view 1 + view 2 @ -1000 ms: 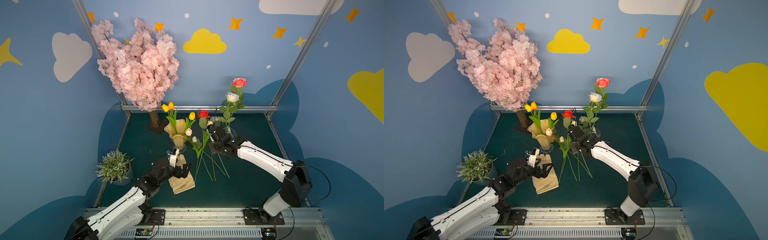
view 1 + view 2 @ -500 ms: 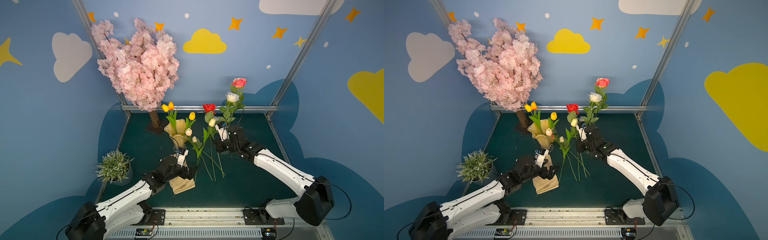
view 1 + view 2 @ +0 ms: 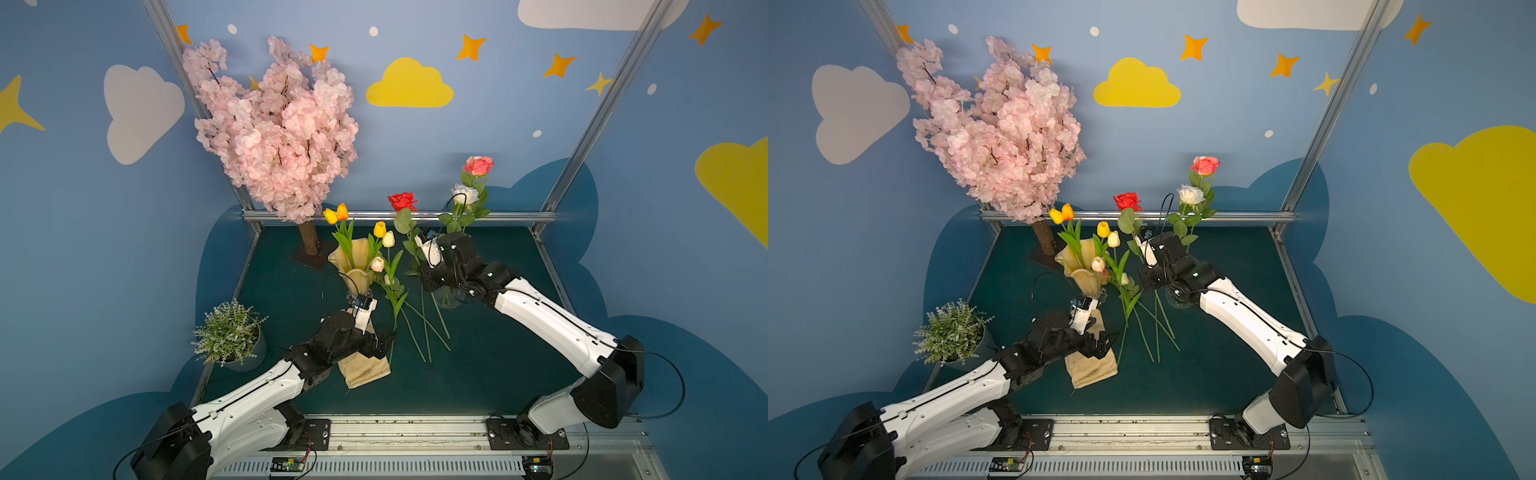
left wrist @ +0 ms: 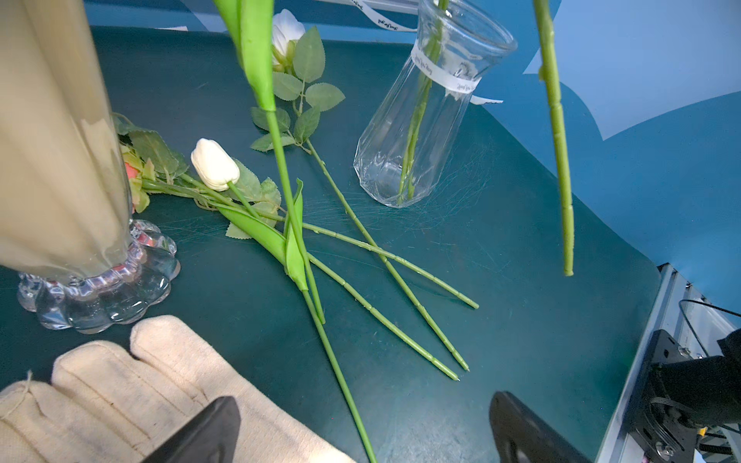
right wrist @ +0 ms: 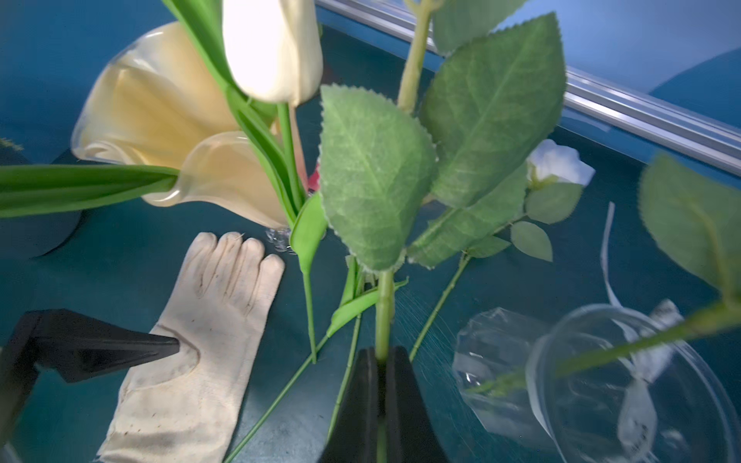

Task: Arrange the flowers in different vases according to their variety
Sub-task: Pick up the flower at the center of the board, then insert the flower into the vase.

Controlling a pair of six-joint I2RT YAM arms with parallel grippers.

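Vases two: amber vase and clear vase, the latter mostly behind right arm in both top views. Upright roses three: pink rose and white rose in clear vase, red rose aloft beside it, stem pinched by right gripper. Left gripper spread, empty, above glove. Flat on table: white tulip, rose bud, third flower half hidden behind amber vase.

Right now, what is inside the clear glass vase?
Two green stems stand in the clear glass vase, ends on its bottom. In both top views the right arm covers its upper part.
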